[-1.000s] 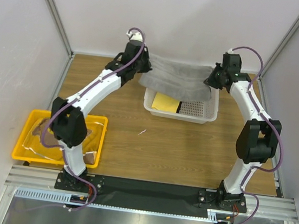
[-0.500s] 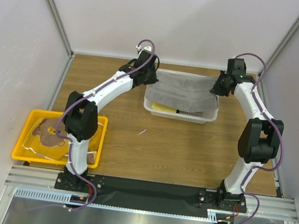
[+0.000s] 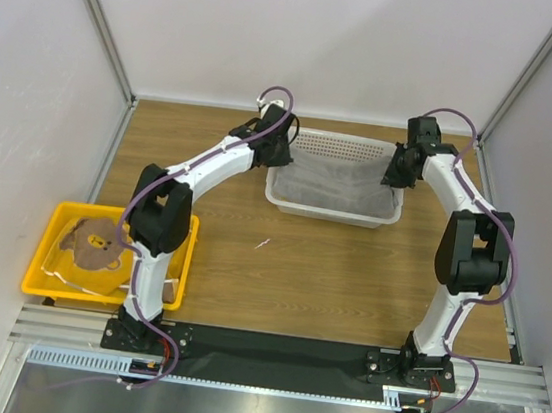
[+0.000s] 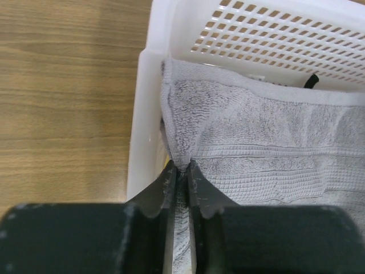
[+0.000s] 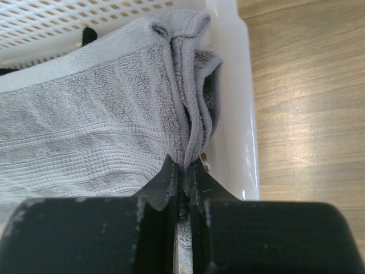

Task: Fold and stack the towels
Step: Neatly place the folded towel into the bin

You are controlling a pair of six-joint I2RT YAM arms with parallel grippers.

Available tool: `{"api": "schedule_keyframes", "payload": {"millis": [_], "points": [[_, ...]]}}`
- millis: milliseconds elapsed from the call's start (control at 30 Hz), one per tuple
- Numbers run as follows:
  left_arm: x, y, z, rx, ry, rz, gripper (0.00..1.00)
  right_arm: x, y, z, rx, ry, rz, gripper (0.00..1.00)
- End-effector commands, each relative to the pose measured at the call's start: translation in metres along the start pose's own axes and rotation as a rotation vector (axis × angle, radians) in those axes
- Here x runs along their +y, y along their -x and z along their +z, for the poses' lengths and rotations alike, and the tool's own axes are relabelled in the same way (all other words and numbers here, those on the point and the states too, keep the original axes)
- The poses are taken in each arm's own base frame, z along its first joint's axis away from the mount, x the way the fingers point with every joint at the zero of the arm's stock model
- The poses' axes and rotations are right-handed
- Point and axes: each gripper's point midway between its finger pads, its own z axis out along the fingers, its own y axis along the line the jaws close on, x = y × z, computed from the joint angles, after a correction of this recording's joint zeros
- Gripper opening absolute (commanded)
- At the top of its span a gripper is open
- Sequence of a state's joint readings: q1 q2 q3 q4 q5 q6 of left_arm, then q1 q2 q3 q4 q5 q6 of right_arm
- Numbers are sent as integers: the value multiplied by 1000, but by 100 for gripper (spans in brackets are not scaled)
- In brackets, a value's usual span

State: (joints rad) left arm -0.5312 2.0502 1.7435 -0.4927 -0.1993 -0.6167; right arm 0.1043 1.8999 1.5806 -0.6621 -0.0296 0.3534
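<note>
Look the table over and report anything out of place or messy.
One thing stands out: the bear towel lies bunched up in the yellow tray, not folded flat. The grey towel lies in the white basket, its ends pinched by the left claw and the right claw. Nothing looks spilled or damaged.

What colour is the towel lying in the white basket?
The towel is plain grey with ribbed bands, best seen in the left wrist view.

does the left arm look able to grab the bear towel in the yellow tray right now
Probably not yet: the left gripper is pinching the grey towel in the white mesh basket; the bear towel itself lies uncovered.
</note>
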Motion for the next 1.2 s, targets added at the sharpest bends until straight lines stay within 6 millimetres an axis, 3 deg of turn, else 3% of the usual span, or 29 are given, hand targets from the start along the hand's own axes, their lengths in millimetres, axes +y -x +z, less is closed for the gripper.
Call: {"api": "schedule_keyframes", "payload": {"millis": [0,33,67,100,133,167,300,367,467,533,600,700,800,900,1000,1033,1167], "points": [[9,18,-4,-63,58,36,16,3,10,-1,-12,-19,-49,3],[9,20,-5,-70,65,50,21,3,10,2,-4,-20,-55,9],[8,27,-7,-86,69,54,34,4,12,1,-6,-21,-69,17],[6,30,-9,-94,66,59,41,6,18,-3,-11,-18,-75,31],[5,34,-11,-100,62,71,48,8,20,-4,-11,-17,-82,39],[0,43,-17,-119,45,72,67,9,23,-7,-16,-15,-96,53],[-15,67,-39,-171,-3,77,83,20,42,-29,-46,14,-129,69],[-18,79,-51,-200,-7,86,89,23,58,-40,-85,19,-126,71],[-14,94,-72,-241,10,104,90,22,69,-51,-105,10,-114,72],[-7,97,-81,-254,38,111,90,10,69,-50,-100,-45,-81,73],[3,86,-82,-221,68,125,90,-2,64,-46,-86,-68,-46,72],[19,57,-69,-150,102,128,87,-13,55,-42,-65,-74,-10,70],[25,32,-57,-85,68,88,77,-7,58,-52,-99,-33,1,69],[30,17,-46,-58,44,61,63,2,53,-59,-117,11,26,66],[35,3,-36,-33,45,64,52,0,43,-58,-119,1,65,64],[35,-1,-34,-26,39,66,49,-9,34,-53,-106,-37,77,63],[37,-14,-20,-7,31,44,38,-12,43,-63,-144,-18,115,63]]}}
